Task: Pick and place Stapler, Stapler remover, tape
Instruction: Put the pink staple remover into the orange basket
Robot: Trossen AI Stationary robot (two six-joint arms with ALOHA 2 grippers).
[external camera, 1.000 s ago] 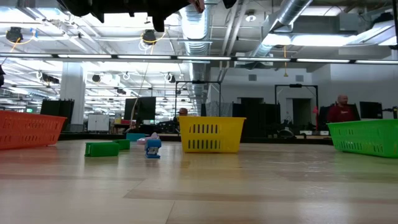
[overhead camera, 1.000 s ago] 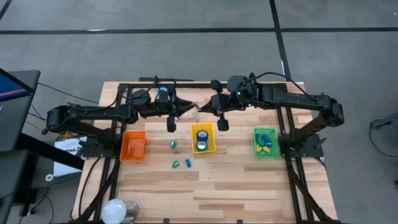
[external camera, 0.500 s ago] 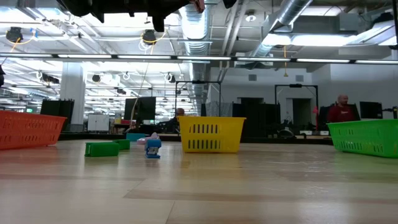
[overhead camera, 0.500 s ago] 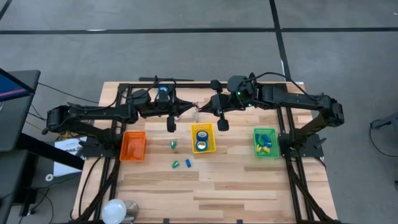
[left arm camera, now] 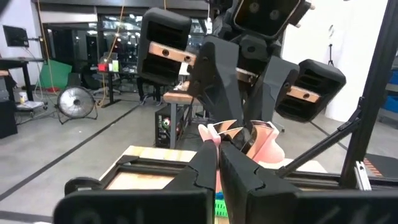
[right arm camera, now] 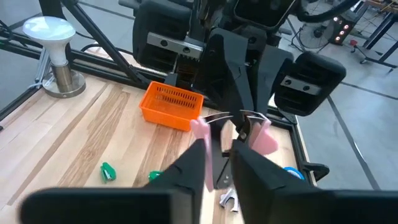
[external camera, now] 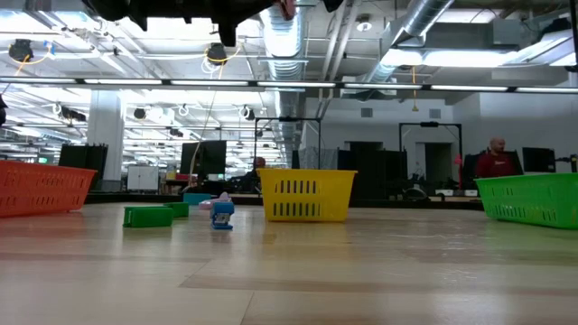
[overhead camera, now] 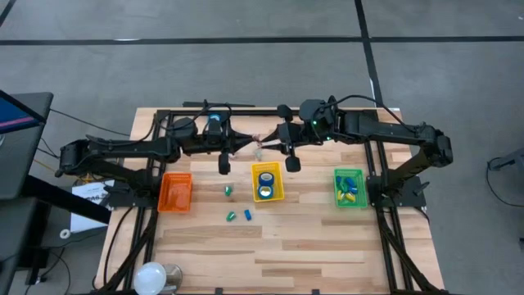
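Stapler remover (right arm camera: pixel 239 127): left gripper (left arm camera: pixel 219 142) fingers now pinching it; right gripper (right arm camera: pixel 219 149) fingers loosening slightly.

The left gripper (overhead camera: pixel 255 146) now has its fingers pinched shut on the pink staple remover (right arm camera: pixel 264 138) held up between the arms, and the right gripper (overhead camera: pixel 266 144) begins loosening its fingers around it

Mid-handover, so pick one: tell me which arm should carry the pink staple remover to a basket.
Left, probably. The left gripper is shut on the pink staple remover, with the orange basket on its side; the right gripper faces it.
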